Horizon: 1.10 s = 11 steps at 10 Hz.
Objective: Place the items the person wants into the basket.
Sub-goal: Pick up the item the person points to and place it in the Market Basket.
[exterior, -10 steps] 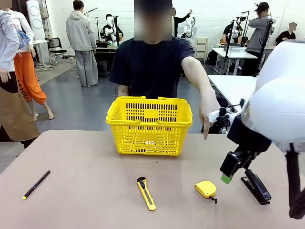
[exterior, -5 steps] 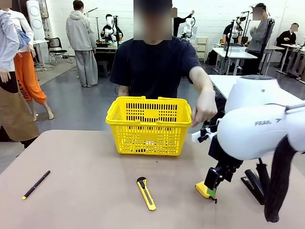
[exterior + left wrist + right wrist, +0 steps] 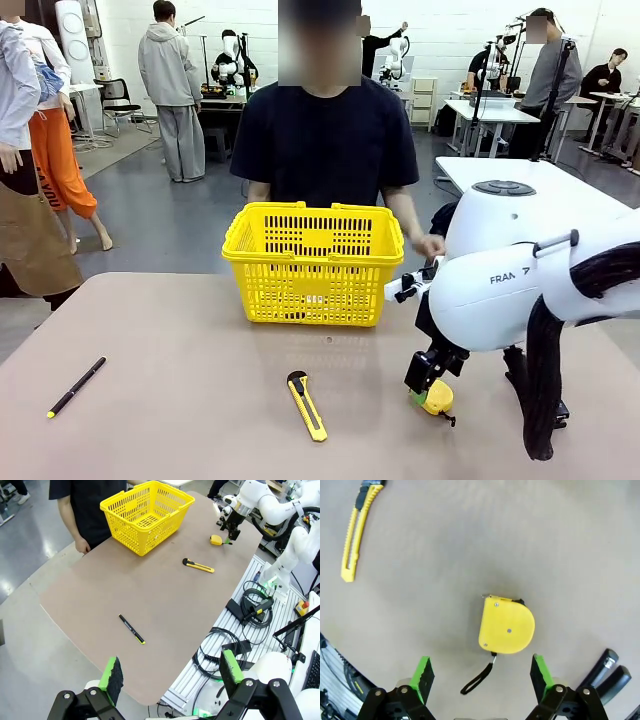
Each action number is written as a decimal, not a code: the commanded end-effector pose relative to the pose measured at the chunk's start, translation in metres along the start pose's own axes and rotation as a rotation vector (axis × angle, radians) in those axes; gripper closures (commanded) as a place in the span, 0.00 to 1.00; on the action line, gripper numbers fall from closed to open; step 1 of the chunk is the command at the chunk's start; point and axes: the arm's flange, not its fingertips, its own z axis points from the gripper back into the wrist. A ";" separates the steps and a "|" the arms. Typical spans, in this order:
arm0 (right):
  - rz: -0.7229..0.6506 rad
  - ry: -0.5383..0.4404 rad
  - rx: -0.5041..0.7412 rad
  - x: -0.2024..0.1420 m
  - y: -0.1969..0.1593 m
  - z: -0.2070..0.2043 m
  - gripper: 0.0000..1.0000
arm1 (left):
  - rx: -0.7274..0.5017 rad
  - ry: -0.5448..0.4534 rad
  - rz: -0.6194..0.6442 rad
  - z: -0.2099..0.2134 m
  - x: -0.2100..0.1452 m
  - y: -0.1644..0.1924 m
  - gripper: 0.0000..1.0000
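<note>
Tape measure (image 3: 506, 625) lies flat on the table (image 3: 445, 540), near the utility knife (image 3: 357, 535) and well apart from the yellow basket (image 3: 313, 262). The right gripper (image 3: 481, 672) hangs just over it, fingers spread wide and holding nothing; the left gripper (image 3: 171, 669), high above the table, is spread wide too, empty.

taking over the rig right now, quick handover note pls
Left end effector: open, holding nothing, raised well off the table.
Right end effector: open, holding nothing, hovering just above the tape measure, not touching it.
The utility knife lies on the table in front of the basket, which stands at the far edge by the person.
Done: no item visible in the basket.
Left: close on the tape measure and carry it to the basket, then probably the utility knife, if the person wants it.
</note>
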 end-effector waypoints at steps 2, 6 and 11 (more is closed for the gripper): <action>-0.004 0.028 -0.046 0.019 -0.007 -0.022 0.00 | -0.009 -0.015 -0.020 0.000 -0.001 -0.001 0.00; 0.003 0.083 -0.049 0.028 -0.018 -0.046 0.00 | -0.009 -0.015 -0.020 0.000 -0.001 -0.001 0.00; 0.018 0.088 -0.063 0.031 -0.021 -0.051 0.00 | -0.009 -0.015 -0.020 0.000 -0.001 -0.001 0.00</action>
